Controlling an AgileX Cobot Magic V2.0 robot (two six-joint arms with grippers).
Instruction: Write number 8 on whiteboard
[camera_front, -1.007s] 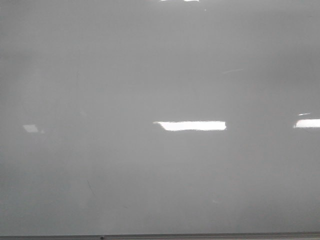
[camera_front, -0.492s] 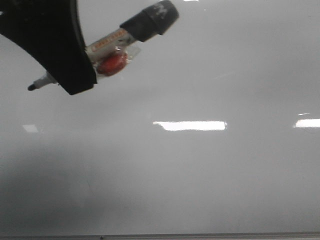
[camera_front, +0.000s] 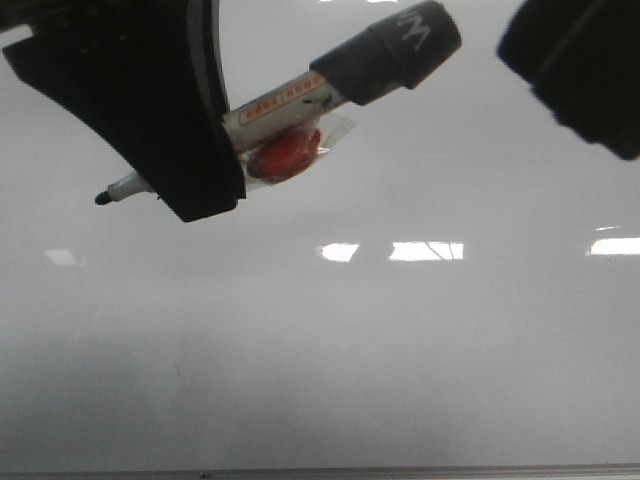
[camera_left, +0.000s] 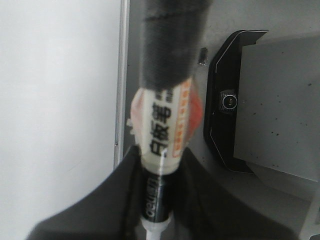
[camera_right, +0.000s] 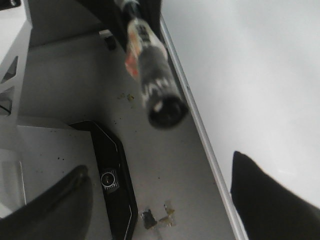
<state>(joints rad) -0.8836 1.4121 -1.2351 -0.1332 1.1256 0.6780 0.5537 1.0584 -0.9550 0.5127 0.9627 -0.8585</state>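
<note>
The whiteboard (camera_front: 400, 350) fills the front view, glossy pale grey with bright light reflections. No number 8 is in view on it. My left gripper (camera_front: 200, 190) hangs at the upper left, shut on a white marker (camera_front: 285, 100) with a black cap, a red blob taped to its barrel and its dark tip (camera_front: 103, 198) pointing left. In the left wrist view the marker (camera_left: 162, 125) sits between the left gripper's (camera_left: 157, 205) dark fingers. My right gripper (camera_front: 580, 70) shows at the top right. In its own view the right gripper (camera_right: 160, 210) is open and holds nothing.
A thin metal edge strip (camera_right: 200, 130) borders the whiteboard (camera_right: 250, 60). Beside it lies a grey surface with a black camera housing (camera_right: 112, 180) and small scraps of tape (camera_right: 160, 217). The left wrist view shows the same housing (camera_left: 227, 100).
One second ago the board was bare. The left gripper came in from the top left with the marker and has moved right and down. The right gripper has entered at the top right.
</note>
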